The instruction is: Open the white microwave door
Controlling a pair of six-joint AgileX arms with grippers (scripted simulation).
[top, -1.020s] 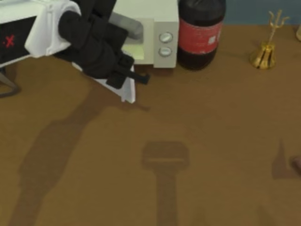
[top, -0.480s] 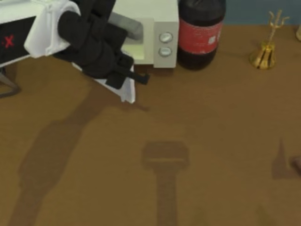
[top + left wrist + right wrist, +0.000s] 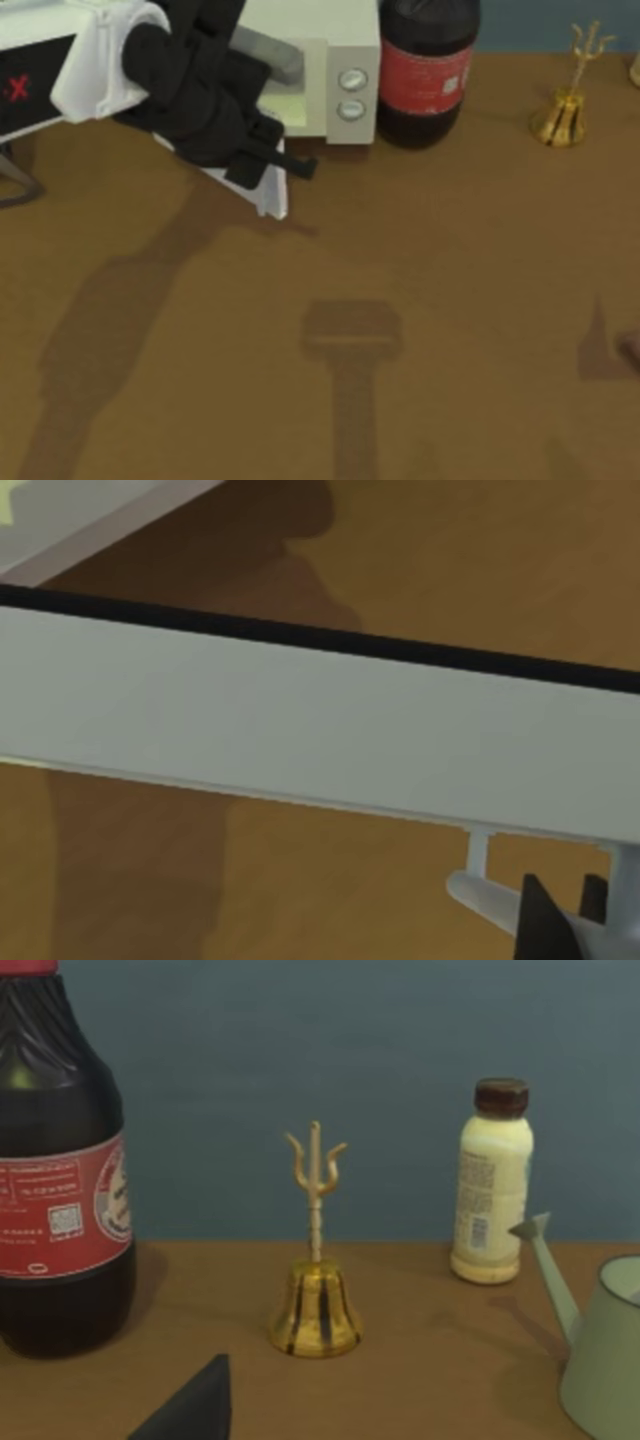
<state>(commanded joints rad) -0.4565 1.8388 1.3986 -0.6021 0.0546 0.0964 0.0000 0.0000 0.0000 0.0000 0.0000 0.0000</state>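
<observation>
The white microwave (image 3: 325, 60) sits at the far edge of the brown worktop (image 3: 420, 300), left of centre, with two round silver knobs (image 3: 351, 94) on its right-hand panel and a pale cream interior showing through the opening. The door (image 3: 262, 188) stands swung outward from its left side, its free edge pointing toward the near side of the worktop; in the left wrist view it fills the frame as a long white panel (image 3: 300, 720) with a dark strip along one edge and a pale bar handle (image 3: 490, 895) standing off it on short posts. The left gripper (image 3: 285, 160) reaches in from the far left, its black body lying over the door, and its dark fingertips (image 3: 540, 925) sit on either side of the handle, clenched around it as far as the wrist view lets me judge. Just right of the microwave stands a dark cola bottle with a red label (image 3: 428, 70), close beside the knob panel. Farther right, well apart from the bottle, is a small golden bell with a trident-shaped handle (image 3: 568, 100). The right wrist view shows the same bottle (image 3: 60, 1190) and bell (image 3: 316, 1300), plus a cream bottle with a brown cap (image 3: 492, 1185) by the blue back wall and a pale green watering can (image 3: 600, 1350) near it. The right gripper (image 3: 190, 1410) appears only as one dark fingertip there, parked at the right of the worktop; I cannot tell whether it is parted or closed.
</observation>
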